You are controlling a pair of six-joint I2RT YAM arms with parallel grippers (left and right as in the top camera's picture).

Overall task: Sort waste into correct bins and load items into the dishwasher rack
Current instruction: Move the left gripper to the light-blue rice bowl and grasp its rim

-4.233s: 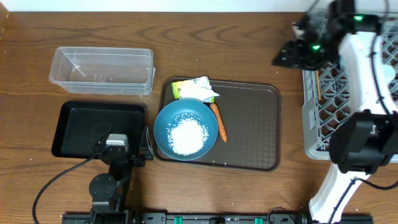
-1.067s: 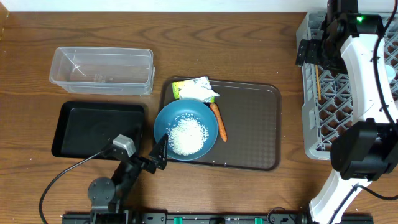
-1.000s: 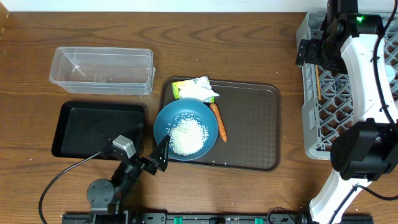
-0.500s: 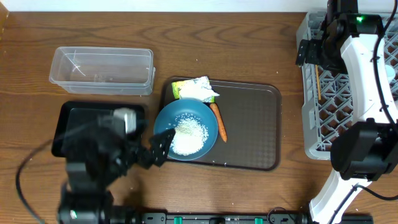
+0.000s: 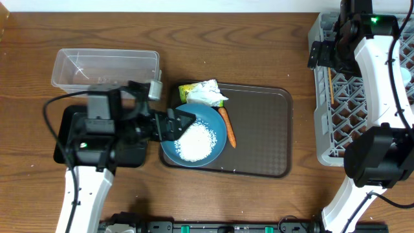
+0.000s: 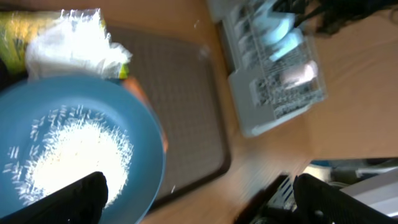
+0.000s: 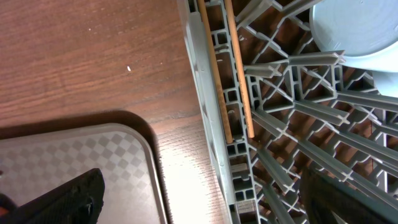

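Left pincer (image 5: 179, 121), spread wide, hovers at the blue bowl (image 5: 210, 123), at the left end of the brown tray (image 5: 259, 136); it seems set to grip the rim, then tip the rice (image 5: 195, 141) out as waste.

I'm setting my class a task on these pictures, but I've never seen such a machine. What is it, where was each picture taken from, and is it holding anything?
It is a robot with two arms at a wooden table, each ending in two fingers. One picture looks down from above; the other two come from cameras on the wrists. On a brown tray sit a blue bowl of rice, a carrot and a crumpled wrapper. Beside it are a black tray and a clear container; at the table's other side, a grey rack holding chopsticks. The left arm's fingers stand open over the bowl's rim, the right arm's fingers open by the rack's edge. Neither holds anything.
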